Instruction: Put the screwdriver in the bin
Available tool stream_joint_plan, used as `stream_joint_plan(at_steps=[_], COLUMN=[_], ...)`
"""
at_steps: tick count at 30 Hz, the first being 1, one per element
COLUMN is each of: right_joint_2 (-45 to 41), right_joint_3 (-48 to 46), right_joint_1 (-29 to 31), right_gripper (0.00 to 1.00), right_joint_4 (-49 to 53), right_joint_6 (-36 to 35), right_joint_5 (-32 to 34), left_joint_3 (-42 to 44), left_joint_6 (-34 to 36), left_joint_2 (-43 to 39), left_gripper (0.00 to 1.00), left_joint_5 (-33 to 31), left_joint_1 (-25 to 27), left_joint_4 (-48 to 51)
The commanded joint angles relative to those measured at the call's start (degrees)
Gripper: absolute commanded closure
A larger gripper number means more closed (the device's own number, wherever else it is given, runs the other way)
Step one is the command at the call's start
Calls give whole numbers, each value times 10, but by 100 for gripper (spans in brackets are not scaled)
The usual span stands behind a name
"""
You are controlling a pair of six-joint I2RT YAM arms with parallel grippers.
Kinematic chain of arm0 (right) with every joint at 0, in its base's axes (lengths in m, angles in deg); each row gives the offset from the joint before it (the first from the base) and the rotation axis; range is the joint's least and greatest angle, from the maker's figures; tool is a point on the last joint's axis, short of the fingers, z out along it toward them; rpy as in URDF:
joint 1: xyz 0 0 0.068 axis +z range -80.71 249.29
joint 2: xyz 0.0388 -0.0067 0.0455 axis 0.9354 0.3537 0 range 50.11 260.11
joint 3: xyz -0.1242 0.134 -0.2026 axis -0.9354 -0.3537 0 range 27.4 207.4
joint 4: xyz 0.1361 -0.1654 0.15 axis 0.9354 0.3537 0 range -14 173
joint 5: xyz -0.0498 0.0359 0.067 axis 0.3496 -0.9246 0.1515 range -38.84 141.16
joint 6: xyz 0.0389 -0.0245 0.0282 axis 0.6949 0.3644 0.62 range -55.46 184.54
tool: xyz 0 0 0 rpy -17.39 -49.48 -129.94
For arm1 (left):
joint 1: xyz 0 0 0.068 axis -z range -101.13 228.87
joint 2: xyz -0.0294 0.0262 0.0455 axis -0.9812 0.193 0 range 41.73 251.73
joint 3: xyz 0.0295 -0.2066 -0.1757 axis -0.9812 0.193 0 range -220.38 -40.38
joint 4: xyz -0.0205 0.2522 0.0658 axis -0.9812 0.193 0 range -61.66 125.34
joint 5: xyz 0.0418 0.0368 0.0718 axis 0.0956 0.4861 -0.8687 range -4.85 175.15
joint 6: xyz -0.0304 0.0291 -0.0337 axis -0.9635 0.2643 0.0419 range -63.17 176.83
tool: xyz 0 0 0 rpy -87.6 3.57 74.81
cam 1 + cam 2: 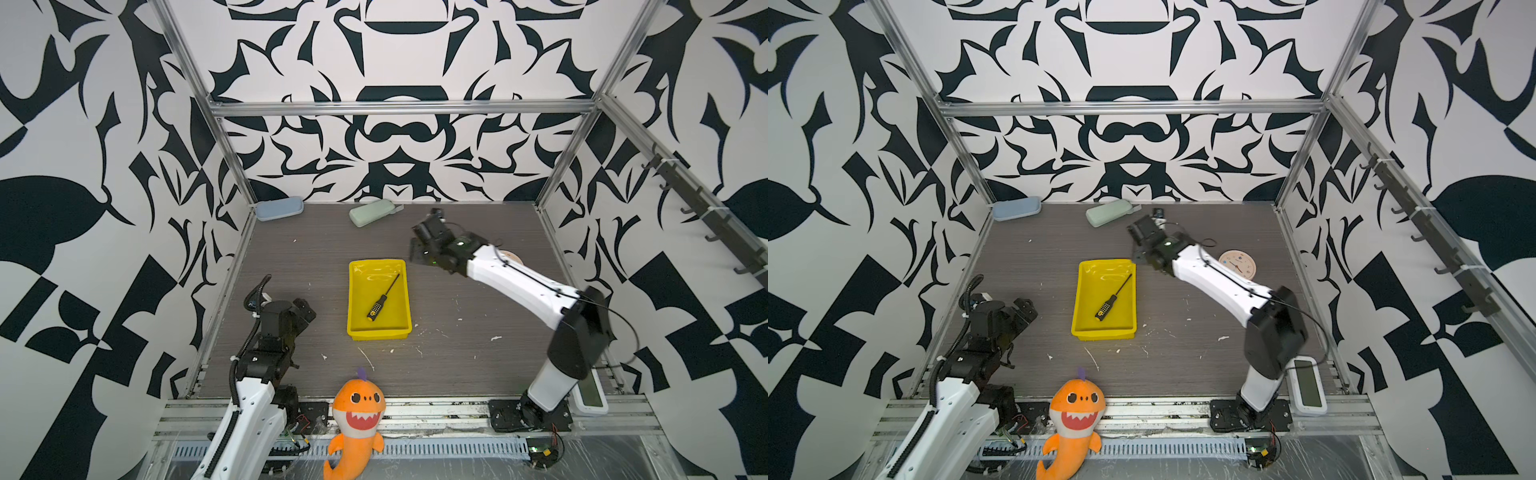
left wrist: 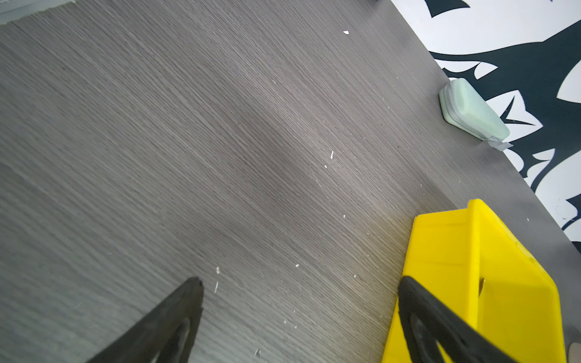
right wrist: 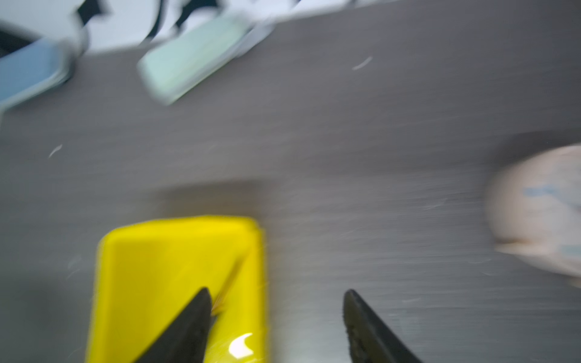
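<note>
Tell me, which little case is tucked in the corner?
The pale blue case, pushed right into the back left corner. The pale green case lies tilted, well away from any corner.

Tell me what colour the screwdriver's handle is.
The screwdriver has a black handle with yellow dots and a yellow butt end; clearest in a top view.

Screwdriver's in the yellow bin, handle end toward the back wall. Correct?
Not quite: the screwdriver lies in the yellow bin, but its handle end points toward the front edge; the shaft tip points toward the back wall. Both top views show it.
</note>
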Motion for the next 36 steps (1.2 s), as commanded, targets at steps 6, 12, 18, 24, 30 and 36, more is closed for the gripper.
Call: stream_joint_plan(at_steps=[6,12,18,24,30,36], right_joint_2=[-249,-379,-274,-149,-109,-85], right_joint_3=[-324,-568,-564,-552,-560,-588], right_joint_1=[-110,-122,-145,-170,-215,-255], right_gripper=[19,1,1,1,1,1], right_joint_4=[-206,-523,-567,-655,-695,-769], right_joint_6=[-142,-302,-364,-346,-336,-322], right_joint_5=[226,255,289,279,230,190], left_joint_3=[8,5,0,1,3,-23], left_joint_6=[-7,-2,0,-1,-10,-75], left_joint_2=[-5,10,27,27,28,52], left_gripper=[1,1,1,1,1,1], left_joint_5=[-4,4,8,7,2,-34], left_joint_1=[1,1,0,1,1,1], left_joint_4=[-1,-8,-11,-12,-17,-25])
